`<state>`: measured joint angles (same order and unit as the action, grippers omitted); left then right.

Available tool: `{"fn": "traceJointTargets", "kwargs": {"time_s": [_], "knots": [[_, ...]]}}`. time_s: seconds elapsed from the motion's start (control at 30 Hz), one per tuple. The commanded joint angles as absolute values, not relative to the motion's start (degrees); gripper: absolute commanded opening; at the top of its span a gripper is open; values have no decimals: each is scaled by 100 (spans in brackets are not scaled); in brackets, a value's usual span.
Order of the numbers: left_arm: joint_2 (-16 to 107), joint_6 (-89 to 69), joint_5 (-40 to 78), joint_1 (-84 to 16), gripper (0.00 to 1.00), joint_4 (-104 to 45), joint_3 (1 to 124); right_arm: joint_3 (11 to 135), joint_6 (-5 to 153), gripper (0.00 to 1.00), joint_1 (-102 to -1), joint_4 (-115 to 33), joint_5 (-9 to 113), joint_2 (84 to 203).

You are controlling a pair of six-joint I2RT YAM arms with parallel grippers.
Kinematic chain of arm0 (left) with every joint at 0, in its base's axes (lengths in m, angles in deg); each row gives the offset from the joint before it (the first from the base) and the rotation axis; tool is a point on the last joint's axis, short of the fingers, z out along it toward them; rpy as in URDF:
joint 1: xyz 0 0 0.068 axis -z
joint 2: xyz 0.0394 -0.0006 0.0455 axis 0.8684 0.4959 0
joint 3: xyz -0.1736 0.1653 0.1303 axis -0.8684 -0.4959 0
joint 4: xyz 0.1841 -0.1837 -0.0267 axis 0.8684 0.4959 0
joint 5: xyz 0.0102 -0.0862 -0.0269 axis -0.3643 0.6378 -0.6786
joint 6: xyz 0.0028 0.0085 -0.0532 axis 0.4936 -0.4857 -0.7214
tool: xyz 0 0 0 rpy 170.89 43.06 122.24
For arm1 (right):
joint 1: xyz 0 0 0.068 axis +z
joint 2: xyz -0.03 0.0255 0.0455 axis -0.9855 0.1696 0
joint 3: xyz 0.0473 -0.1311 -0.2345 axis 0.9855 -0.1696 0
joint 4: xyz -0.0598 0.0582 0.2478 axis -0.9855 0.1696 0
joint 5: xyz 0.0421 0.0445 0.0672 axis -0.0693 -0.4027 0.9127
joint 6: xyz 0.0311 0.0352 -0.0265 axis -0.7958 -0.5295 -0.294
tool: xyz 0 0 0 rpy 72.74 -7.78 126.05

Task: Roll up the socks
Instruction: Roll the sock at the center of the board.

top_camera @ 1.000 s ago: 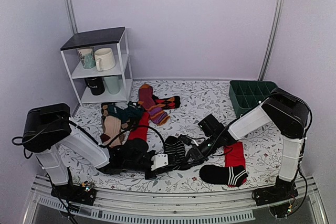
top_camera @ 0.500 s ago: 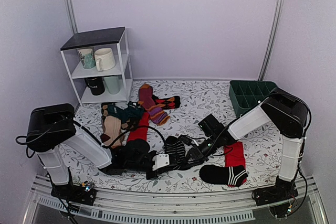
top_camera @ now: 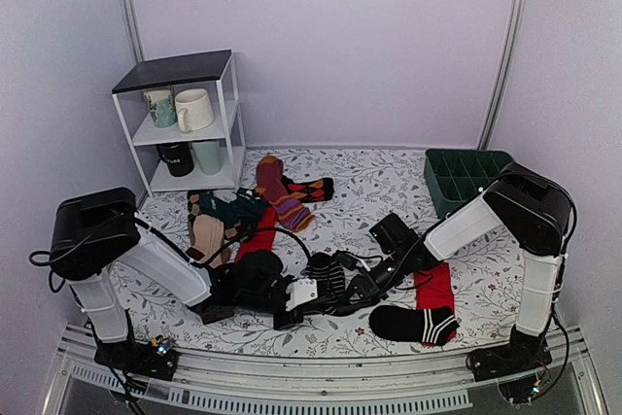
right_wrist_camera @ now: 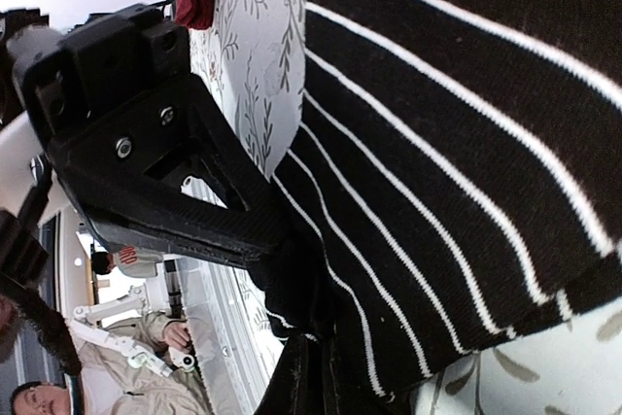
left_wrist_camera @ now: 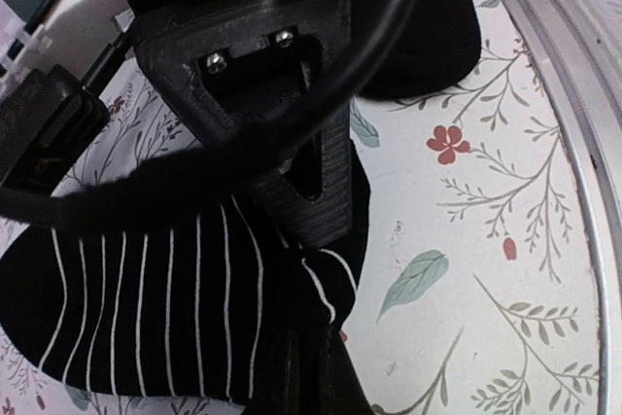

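Observation:
The black sock with thin white stripes (top_camera: 328,271) lies low on the floral cloth between my two arms. In the left wrist view the sock (left_wrist_camera: 146,308) spreads to the left, and my left gripper (left_wrist_camera: 326,284) is shut on its folded right edge. In the right wrist view the sock (right_wrist_camera: 466,172) fills most of the frame, and my right gripper (right_wrist_camera: 306,323) is shut on its lower left edge. In the top view my left gripper (top_camera: 313,289) and right gripper (top_camera: 343,289) sit close together at the sock's near side.
A plain red sock (top_camera: 434,287) and a black sock with a white-striped end (top_camera: 413,323) lie right of the grippers. Several other socks (top_camera: 233,216) lie at back left. A white shelf with mugs (top_camera: 185,123) and a green tray (top_camera: 465,177) stand behind.
My left arm has shifted slightly right and away from the table's near edge, carrying the sock's edge with it. The right arm has barely moved.

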<state>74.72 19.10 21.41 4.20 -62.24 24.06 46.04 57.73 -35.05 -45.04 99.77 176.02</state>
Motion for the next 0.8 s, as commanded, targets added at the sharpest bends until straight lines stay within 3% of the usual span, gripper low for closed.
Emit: {"fn": "traceJointTargets", "kwargs": {"time_s": [0.0, 0.33, 0.57, 0.63, 0.77], "knots": [[7499, 1396, 3052, 254, 0, -5395, 2559, 4151, 5936, 6, -3503, -4427, 8894, 17486], [7751, 841, 4240, -197, 0, -4609, 2673, 3851, 6688, 21, -3293, -5580, 8243, 16569], [7926, 913, 4497, -339, 0, -4243, 2873, 3200, 7681, 34, -2490, -6276, 7059, 15409], [7932, 934, 4530, -364, 0, -4201, 2884, 2959, 8252, 42, -2198, -6485, 6596, 15069], [7974, 941, 4587, -405, 0, -4181, 2901, 2756, 8947, 45, -1833, -6574, 5998, 14859]]}}
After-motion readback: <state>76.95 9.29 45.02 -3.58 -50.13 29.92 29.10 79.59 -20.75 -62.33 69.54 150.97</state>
